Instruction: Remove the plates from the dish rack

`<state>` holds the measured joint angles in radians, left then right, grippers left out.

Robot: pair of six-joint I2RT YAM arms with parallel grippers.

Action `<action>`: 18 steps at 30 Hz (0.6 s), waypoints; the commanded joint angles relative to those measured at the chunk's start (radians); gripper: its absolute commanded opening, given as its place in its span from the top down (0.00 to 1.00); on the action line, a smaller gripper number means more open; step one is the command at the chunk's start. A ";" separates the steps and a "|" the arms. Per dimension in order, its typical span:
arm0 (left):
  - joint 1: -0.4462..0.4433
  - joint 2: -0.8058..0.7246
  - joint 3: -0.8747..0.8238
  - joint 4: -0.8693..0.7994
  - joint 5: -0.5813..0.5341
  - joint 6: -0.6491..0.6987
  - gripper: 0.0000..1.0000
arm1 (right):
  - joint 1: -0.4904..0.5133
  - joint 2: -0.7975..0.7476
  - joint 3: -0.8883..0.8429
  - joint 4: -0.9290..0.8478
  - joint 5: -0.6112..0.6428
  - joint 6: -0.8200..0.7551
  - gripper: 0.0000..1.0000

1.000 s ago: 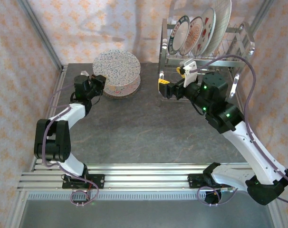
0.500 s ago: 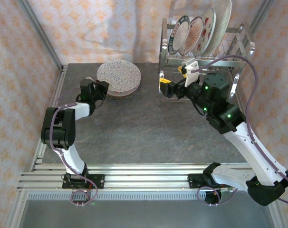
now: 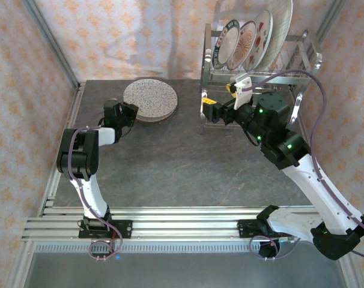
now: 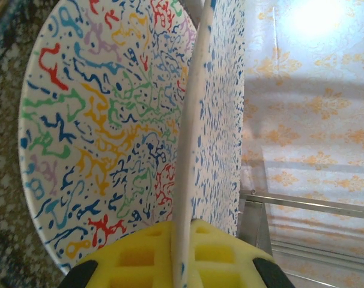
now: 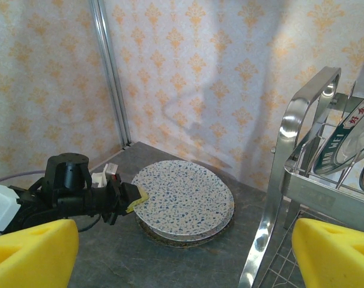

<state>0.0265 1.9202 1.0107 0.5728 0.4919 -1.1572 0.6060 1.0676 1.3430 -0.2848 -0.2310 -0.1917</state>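
A blue-speckled plate (image 3: 151,99) lies nearly flat on another plate at the back left of the table. My left gripper (image 3: 129,111) is shut on its near-left rim. In the left wrist view the yellow pads (image 4: 140,258) pinch the white rim (image 4: 191,120), and a plate with coloured squiggles (image 4: 104,120) sits just beneath. The right wrist view shows the same plate (image 5: 185,198) on the stack. The chrome dish rack (image 3: 260,69) at the back right holds several upright plates (image 3: 245,43). My right gripper (image 3: 220,102) hangs open by the rack's left post (image 5: 293,138), holding nothing.
Patterned curtain walls close in the table at the back and both sides. A metal frame post (image 5: 110,72) stands in the back left corner. Bare grey tabletop (image 3: 182,162) stretches between the stack and the arm bases.
The speckled plate went from tilted up to lying flat on the stack, still in my left gripper. The left arm lowered its gripper. The right gripper barely moved.
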 commanded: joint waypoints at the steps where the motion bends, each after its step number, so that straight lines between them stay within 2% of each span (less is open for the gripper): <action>1: 0.011 0.031 0.053 0.061 0.019 0.031 1.00 | 0.005 -0.014 0.031 0.000 0.020 0.016 0.08; 18: 0.020 0.096 0.113 0.026 0.040 0.046 1.00 | 0.005 -0.017 0.038 -0.022 0.033 0.034 0.08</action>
<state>0.0383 2.0056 1.0840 0.5549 0.5114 -1.1343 0.6060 1.0676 1.3445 -0.2993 -0.2192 -0.1757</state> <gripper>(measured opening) 0.061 0.916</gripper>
